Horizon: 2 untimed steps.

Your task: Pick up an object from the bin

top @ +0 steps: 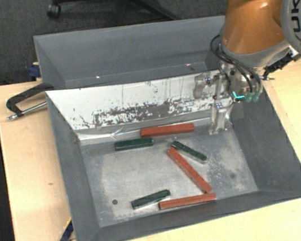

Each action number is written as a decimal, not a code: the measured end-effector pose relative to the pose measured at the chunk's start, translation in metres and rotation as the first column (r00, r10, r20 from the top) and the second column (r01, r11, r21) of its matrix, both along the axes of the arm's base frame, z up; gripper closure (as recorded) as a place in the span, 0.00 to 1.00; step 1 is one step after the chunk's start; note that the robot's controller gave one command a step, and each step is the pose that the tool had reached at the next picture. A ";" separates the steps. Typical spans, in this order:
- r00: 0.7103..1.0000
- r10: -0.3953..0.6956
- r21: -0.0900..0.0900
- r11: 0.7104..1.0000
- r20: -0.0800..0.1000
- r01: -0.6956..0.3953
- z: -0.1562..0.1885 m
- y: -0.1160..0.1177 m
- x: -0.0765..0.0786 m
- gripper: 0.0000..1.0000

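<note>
From the camera view, looking down: the claw (220, 122) hangs low at the back right corner of the grey bin (127, 52), under the arm's orange cover (253, 14). Is it released or clenched? I cannot tell from this angle.

Closest to it is a red-brown bar (166, 130), lying flat along the foot of the back wall. Its near end is just to the claw's left, and the two look apart.

Further left of the claw, past that bar, a dark green bar (134, 144) lies flat on the floor too.

In front of the claw and slightly left, a short green bar (189, 151) sits at a slant. Right beside it a long red-brown bar (189, 169) runs diagonally toward the front. Whether those two touch, I cannot tell.

Well away from the claw, at the front wall, a front green bar (150, 199) and a front red-brown bar (187, 201) lie close together, end by end.

All six bars rest on the bin floor.
</note>
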<state>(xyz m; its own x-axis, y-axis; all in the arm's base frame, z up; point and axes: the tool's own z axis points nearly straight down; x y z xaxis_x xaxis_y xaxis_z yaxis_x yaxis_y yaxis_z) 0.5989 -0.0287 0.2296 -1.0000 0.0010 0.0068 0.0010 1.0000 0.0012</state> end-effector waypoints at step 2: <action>0.999 -0.051 0.000 0.999 0.013 0.051 -0.058 0.005 -0.006 0.00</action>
<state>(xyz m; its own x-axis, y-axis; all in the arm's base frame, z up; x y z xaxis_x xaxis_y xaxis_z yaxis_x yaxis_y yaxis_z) 0.5927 -0.0239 0.1717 -0.9987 0.0515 -0.0061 0.0515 0.9987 0.0010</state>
